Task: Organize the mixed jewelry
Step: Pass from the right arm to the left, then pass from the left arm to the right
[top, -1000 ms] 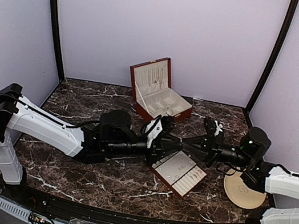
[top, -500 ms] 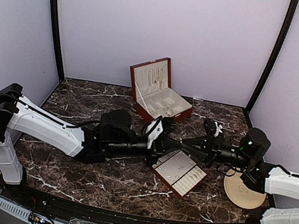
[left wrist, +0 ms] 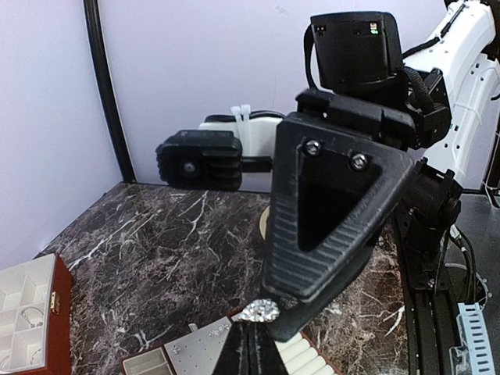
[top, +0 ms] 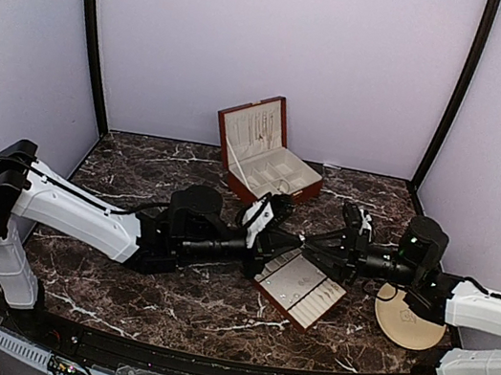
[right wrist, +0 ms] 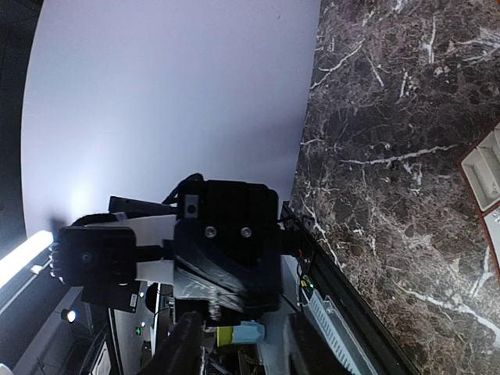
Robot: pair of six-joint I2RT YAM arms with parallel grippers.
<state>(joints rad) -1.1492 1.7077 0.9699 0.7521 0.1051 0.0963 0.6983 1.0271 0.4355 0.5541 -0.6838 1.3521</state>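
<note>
The left arm (top: 81, 211) is reaching low from the left edge toward the middle of the overhead frame, and the left gripper (top: 291, 244) is pressing its jaws fully together. The right arm (top: 491, 312) is stretching in from the lower right, and the right gripper (top: 314, 246) is holding its jaws spread in a V (one broad finger (left wrist: 336, 211) is filling the left wrist view), with its tips nearly meeting the left's.
</note>
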